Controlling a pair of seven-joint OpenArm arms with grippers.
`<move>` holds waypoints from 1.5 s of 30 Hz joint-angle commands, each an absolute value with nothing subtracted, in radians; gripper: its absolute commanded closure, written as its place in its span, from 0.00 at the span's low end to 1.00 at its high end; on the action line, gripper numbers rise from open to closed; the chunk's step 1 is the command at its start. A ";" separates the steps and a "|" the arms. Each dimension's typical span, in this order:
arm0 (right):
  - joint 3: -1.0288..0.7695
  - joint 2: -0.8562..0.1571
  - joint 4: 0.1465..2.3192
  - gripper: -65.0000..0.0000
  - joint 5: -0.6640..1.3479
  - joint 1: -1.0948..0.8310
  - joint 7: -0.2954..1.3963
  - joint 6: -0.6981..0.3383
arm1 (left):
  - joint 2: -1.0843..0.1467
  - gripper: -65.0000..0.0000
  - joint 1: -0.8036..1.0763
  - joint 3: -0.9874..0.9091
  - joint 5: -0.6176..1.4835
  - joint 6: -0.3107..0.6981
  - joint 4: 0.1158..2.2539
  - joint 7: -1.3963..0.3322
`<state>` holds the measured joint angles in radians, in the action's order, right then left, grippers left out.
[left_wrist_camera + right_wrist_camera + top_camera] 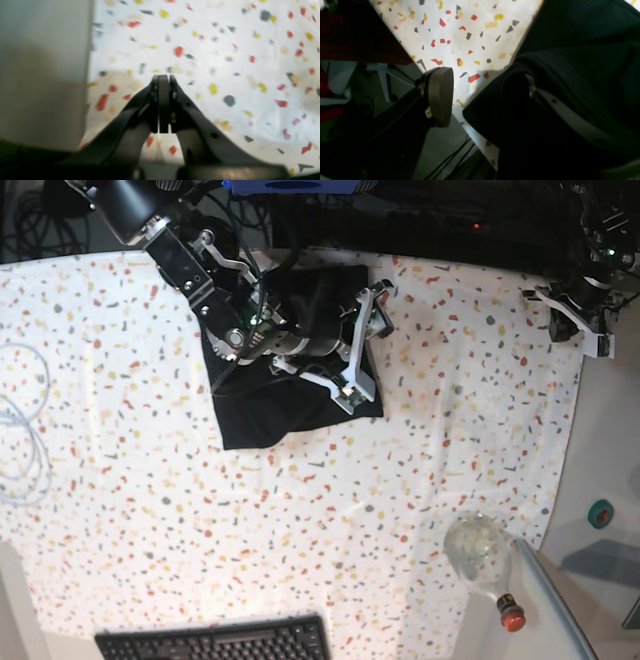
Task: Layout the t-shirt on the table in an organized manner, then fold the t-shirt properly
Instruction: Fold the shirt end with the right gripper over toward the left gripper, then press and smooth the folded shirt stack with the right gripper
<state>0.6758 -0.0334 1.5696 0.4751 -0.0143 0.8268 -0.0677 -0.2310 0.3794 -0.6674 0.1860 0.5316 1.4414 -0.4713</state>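
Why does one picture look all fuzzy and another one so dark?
The left wrist view is blurry all over: the table flecks are smeared and the shut left gripper has soft edges. The right wrist view is dark because the black t-shirt fills much of it up close, though the flecks there look sharp. The base view is evenly lit and clear.
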 commanded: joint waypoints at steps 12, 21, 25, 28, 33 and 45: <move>0.837 -0.079 1.730 0.48 0.490 0.041 0.806 0.133 | -0.236 1.00 0.323 -0.702 0.193 0.624 1.460 -0.541; 0.705 -0.222 2.025 0.60 0.492 -0.044 0.782 0.266 | -0.243 1.00 0.321 -0.707 0.193 0.624 1.454 -0.538; 0.562 -0.257 2.002 1.00 0.492 -0.142 0.727 0.285 | -0.243 1.00 0.321 -0.711 0.193 0.624 1.454 -0.538; 0.463 -0.259 1.995 1.00 0.492 -0.209 0.720 0.283 | -0.240 1.00 0.321 -0.760 0.193 0.624 1.454 -0.538; 0.378 -0.274 1.913 1.00 0.490 -0.225 0.719 0.283 | -0.243 1.00 0.321 -0.789 0.193 0.624 1.454 -0.538; 0.386 -0.263 1.768 1.00 0.490 -0.182 0.680 0.282 | -0.240 1.00 0.326 -0.789 0.193 0.624 1.454 -0.538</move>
